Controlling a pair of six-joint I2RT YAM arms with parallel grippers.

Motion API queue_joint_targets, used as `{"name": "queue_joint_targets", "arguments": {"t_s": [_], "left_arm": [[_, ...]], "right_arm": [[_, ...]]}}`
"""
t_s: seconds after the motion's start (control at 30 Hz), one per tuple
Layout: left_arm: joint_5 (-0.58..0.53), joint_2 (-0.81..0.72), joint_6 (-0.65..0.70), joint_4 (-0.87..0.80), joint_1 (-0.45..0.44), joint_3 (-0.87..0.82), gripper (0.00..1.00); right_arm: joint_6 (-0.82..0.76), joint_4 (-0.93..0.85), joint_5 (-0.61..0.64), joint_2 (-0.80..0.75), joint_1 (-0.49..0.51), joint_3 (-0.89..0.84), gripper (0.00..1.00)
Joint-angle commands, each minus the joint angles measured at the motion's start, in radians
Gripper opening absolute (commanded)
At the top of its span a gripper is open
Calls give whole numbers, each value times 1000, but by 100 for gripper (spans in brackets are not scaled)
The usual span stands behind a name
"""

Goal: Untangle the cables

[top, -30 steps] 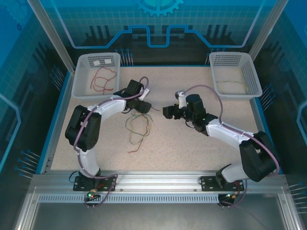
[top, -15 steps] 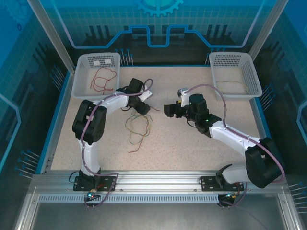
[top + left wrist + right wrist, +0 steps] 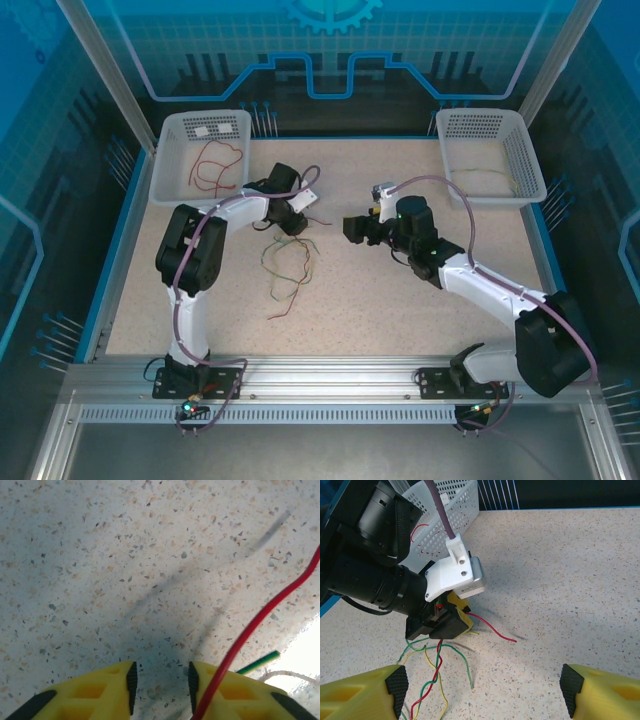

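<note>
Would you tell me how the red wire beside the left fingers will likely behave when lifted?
Probably floppy: the red wire is thin and lies in loose curves, so it should sag. Likely very light, but it twists with the green and yellow wires, which may drag along. Being so thin, it might slip from the left fingers.

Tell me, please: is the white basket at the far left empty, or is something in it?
Not empty. A thin red cable lies looped on the floor of the left basket.

arms [image 3: 235,211] white-black | arm cable [image 3: 443,514] purple | left pincer [image 3: 160,681] fingers [image 3: 90,696] yellow | pads [image 3: 131,680] black
</note>
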Motion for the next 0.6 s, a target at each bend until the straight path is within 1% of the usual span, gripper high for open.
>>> {"name": "queue_joint_targets", "arguments": {"t_s": [0.0,0.03,0.07,0.13,0.23,0.4,0.47,0.53,0.57], "left_arm": [[35,-19,-17,16,9,0,26],[44,-31,-31,20,9,-2,21],[46,-43,-45,27,9,-8,20],[46,-72,-83,51,9,-25,5],[32,-108,-147,62,6,-39,0],[-6,-181,-281,42,1,-58,0],[-12,-218,-336,5,-2,-51,0],[-26,-272,-417,-14,-8,-51,0],[-16,-299,-449,-21,-9,-51,0]], "right_arm": [[-3,3,5,-14,6,4,83],[-2,0,3,-11,6,8,83],[-1,-2,1,-11,6,8,83],[4,3,-5,-10,7,5,83],[5,3,-14,-8,8,3,84],[7,2,-26,-8,9,-1,84],[4,18,-65,-2,9,-3,84],[-3,31,-132,14,13,4,84],[-7,37,-150,20,20,9,84]]}}
